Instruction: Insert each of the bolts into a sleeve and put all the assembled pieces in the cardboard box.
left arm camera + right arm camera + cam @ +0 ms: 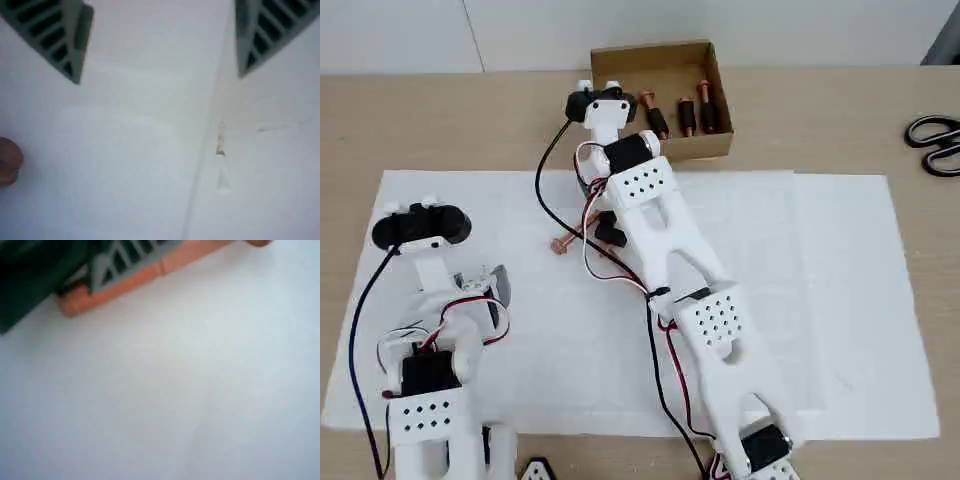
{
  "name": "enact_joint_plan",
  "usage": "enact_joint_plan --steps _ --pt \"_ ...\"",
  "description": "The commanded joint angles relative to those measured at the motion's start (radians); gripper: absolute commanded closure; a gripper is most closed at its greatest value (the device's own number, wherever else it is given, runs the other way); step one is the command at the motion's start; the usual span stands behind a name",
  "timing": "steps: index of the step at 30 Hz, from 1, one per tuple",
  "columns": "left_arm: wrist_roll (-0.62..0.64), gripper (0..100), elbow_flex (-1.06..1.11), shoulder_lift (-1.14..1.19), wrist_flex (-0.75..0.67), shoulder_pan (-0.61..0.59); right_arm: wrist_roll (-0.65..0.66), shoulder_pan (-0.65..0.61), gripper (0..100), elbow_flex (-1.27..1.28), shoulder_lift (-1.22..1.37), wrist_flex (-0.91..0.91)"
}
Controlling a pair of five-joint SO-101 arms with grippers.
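left gripper (159, 75) is wide open with nothing between the fingers (55, 35), just white paper (150, 165) under it. blurred brown thing (7, 162) at the edge of that wrist view, can't tell what it is. in the high view this gripper (492, 288) sits at 10 o'clock on the paper, tip down toward the sheet, well apart from the task parts.

right gripper (607, 230) is just 11 o'clock of table centre. its arm stretches up from 5 o'clock across the paper. one loose copper bolt (563, 243) lies flat on the paper at 8 o'clock of the gripper tip, just beside it. in the right wrist view the bolt (145, 270) shows a bare copper shank, and a dark finger (30, 280) overlaps one end. can't tell if the jaws are clamped on it or only next to it, nor how far apart they are.

box (705, 148) is at 12 o'clock on the table (820, 120), at the paper's far edge. three pieces (687, 115) are inside, copper bolts in dark sleeves, side by side in the box's 3 o'clock half. scissors (935, 143) at 2 o'clock on bare table, well apart from the rest.
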Motion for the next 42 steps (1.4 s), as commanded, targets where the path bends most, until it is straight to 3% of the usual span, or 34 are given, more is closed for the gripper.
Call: enact_joint_plan --steps 1,16,22,31,38,42 --pt "0.009 81 -0.005 -0.003 -0.026 0.009 -0.011 0.001 83.6 -0.021 -0.021 -0.019" --pt "0.009 81 -0.004 -0.003 -0.026 0.009 -0.009 0.013 83.8 -0.026 0.056 -0.019" --pt "0.009 81 -0.004 -0.003 -0.026 0.009 -0.006 0.018 93.5 -0.025 0.056 -0.038" --pt "0.009 81 -0.004 -0.003 -0.026 0.009 -0.005 0.068 94.1 -0.034 0.045 -0.039" --pt "0.009 81 -0.004 -0.003 -0.026 0.009 0.000 0.120 94.2 -0.258 0.002 0.013" --pt "0.009 81 -0.004 -0.003 -0.026 0.009 0.078 0.142 94.2 -0.353 -0.016 0.015"
